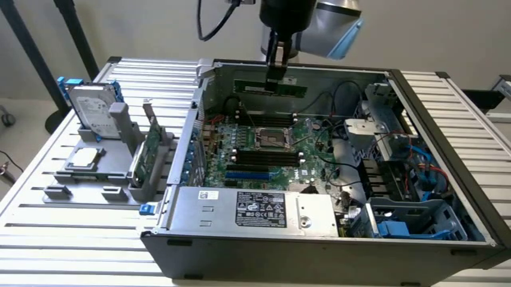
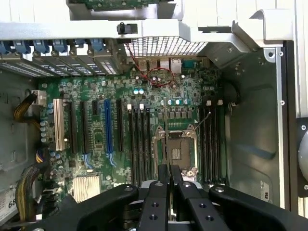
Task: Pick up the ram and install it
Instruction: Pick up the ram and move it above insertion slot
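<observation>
From my seat, the step in hand looks like carrying the stick to its seat, and I judge that doing it well starts at the grip. The gripper should hold the ram level and upright, with its long edge parallel to the slots. It already looks roughly parallel in the exterior view. I'd want the notch and the slot latches checked (I can't make out either from here), and any pressing to go straight down and evenly, not on one end.

The jaws are narrow, clamped on the ram's top edge near its middle. In the wrist view the fingers stand almost together with only a thin dark line between them.

The ram hangs in the air, touching nothing but the gripper. It is over the far side of the open case and above the board. The empty socket lies between two groups of slots.
</observation>
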Motion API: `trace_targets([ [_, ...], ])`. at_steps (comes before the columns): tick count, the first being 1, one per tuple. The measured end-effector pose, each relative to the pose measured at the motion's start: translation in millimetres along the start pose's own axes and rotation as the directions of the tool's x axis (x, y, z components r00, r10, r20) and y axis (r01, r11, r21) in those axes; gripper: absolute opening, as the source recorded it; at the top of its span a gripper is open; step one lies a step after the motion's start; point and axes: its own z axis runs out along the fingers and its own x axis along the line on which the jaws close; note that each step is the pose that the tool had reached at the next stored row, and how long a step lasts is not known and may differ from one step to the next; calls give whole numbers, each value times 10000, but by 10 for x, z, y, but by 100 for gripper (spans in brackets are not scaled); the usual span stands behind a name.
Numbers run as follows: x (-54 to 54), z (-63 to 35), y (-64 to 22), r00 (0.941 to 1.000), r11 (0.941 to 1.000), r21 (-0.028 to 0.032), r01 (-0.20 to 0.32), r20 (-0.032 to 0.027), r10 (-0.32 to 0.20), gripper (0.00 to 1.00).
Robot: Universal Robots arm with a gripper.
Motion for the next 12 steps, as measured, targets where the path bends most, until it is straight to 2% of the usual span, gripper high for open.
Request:
trace_targets([
  [4, 2, 39, -10, 9996, 9996, 74, -276, -12, 276, 14],
  [6, 2, 52, -13, 9995, 9994, 168, -301, -51, 302, 14],
  [7, 3, 56, -13, 9995, 9993, 249, -296, -80, 298, 14],
  [8, 3, 60, -14, 9995, 9989, 358, -289, -108, 293, 14],
  [10, 4, 68, -14, 9995, 9978, 605, -274, -151, 283, 14],
  [11, 5, 75, -13, 9995, 9972, 695, -267, -155, 279, 14],
  [12, 6, 86, -10, 9995, 9968, 755, -264, -157, 276, 14],
])
